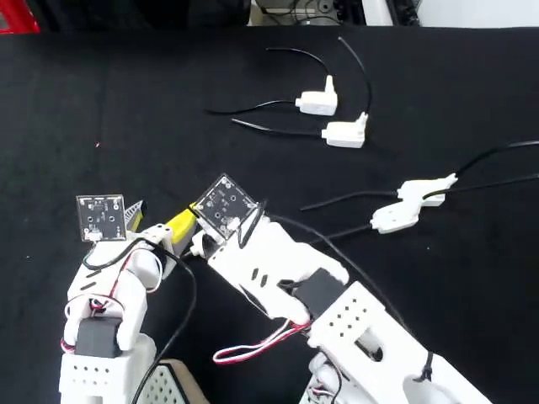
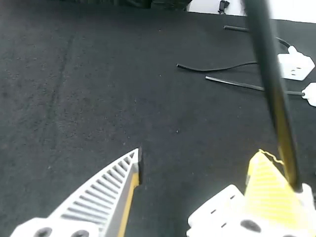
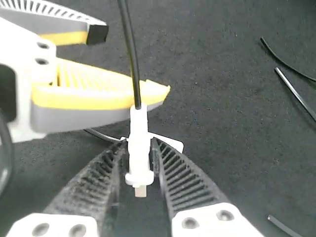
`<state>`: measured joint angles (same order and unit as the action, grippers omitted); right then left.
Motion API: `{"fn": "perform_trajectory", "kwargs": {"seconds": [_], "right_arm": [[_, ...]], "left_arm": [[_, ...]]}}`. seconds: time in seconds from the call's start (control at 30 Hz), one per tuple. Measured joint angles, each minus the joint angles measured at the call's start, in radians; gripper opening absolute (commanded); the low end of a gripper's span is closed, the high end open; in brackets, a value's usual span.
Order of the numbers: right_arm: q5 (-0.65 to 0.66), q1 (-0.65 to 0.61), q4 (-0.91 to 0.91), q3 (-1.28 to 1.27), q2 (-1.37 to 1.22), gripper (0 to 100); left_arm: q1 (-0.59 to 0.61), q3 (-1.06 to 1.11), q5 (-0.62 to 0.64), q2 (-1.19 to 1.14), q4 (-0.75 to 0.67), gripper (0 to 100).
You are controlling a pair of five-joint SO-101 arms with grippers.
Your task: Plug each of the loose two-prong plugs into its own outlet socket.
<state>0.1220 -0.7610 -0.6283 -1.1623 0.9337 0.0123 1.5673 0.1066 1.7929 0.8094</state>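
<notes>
**Right pincer clamped on plug, left pincer open beside it**

The right pincer (image 3: 138, 145), with black ribbed plastic fingers, is clamped on a slim white plastic two-prong plug (image 3: 138, 123). A glossy black cord (image 3: 128, 49) rises from the plug, and its prongs are hard to make out. Just beside it, the left pincer (image 2: 197, 155) has its fingers apart, one white and ribbed, one yellow. Farther across the matte black cloth-covered table (image 1: 126, 101) lie white outlet blocks (image 1: 318, 103) on thin black leads, well apart from the plug.
</notes>
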Motion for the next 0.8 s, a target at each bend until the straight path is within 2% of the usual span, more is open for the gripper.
{"fn": "perform_trajectory", "kwargs": {"seconds": [0.23, 0.53, 0.67, 0.8], "right_arm": [[0.0, 0.0, 0.017, -0.002, 0.0, 1.1], [0.002, 0.0, 0.018, -0.003, 0.0, 1.1], [0.002, 0.0, 0.018, -0.003, 0.0, 1.1], [0.0, 0.008, 0.008, -0.003, 0.0, 1.1]], "left_arm": [[-0.006, -0.06, 0.037, 0.0, 0.1, 34], [-0.135, -0.155, 0.049, 0.006, 0.239, 34], [-0.133, -0.16, 0.038, 0.023, 0.247, 34], [-0.041, -0.16, 0.034, 0.026, 0.249, 34]]}}
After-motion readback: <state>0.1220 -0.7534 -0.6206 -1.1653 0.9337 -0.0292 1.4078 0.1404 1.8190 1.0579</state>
